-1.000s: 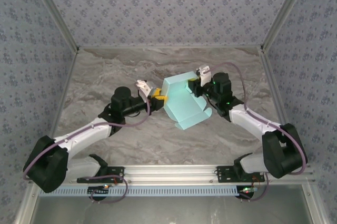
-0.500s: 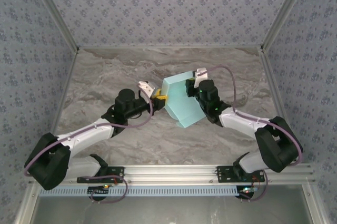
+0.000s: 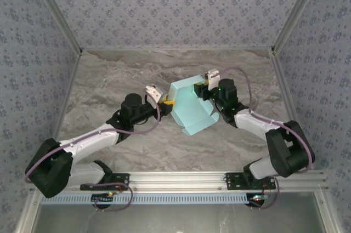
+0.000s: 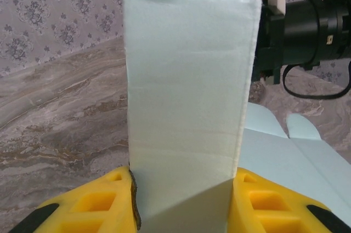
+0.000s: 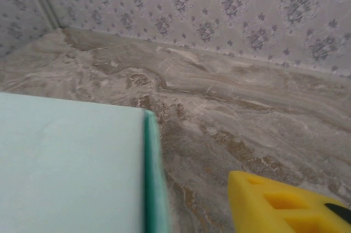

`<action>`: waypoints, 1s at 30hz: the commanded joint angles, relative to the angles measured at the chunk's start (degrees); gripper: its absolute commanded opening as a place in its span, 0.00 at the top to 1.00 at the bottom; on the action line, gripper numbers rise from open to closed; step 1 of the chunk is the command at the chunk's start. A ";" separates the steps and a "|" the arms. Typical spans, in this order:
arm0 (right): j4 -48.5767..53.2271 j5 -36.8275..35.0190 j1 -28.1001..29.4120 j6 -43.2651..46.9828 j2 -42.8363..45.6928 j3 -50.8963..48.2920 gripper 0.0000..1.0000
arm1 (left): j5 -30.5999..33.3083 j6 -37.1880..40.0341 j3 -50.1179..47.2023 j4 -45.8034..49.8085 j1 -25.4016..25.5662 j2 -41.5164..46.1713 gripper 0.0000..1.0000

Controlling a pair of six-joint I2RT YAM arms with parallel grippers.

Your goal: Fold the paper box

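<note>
- Table (image 3: 109,74): marbled surface. The work is held above it, near its centre, between the two arms.
- Paper box (image 3: 189,107): pale cyan card, partly formed, held up off the table between the grippers. A wide panel slopes upward, and a rounded flap lies low at its near-right side. In the left wrist view a narrow panel stands upright. Judged state: folding is under way, not complete.
- Contents: the paper box is the only container here. No object shows inside it, and most of the interior is in view.
- Left gripper (image 3: 166,100): jaws clamped on the upright panel, with the card seated between both yellow fingers (image 4: 93,205).
- Right gripper (image 3: 201,86): positioned at the far-right side of the box. One finger (image 5: 279,203) shows, apart from the card edge. The other is hidden, but the jaws do not hold the card.
- Risk, crease: the card is thin. Pushing against the clamped side may bend a panel off its score line.
- Risk, slip: if the clamp loosens, the upright panel may spring back flat.
- Risk, buckle: a finger that meets the card's edge instead of its face may crumple it.
</note>
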State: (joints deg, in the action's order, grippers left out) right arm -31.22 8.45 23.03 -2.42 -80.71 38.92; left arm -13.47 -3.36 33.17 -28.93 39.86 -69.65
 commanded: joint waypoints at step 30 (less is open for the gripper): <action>-10.70 2.81 -1.40 -12.17 -8.03 -0.69 0.55 | 0.73 -4.38 0.98 -4.37 -0.08 1.30 0.71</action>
State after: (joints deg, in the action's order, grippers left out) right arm -39.70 18.02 21.82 -12.25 -87.68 36.62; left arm -11.09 -6.28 33.17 -30.24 39.97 -68.38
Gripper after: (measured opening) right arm 0.460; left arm 0.349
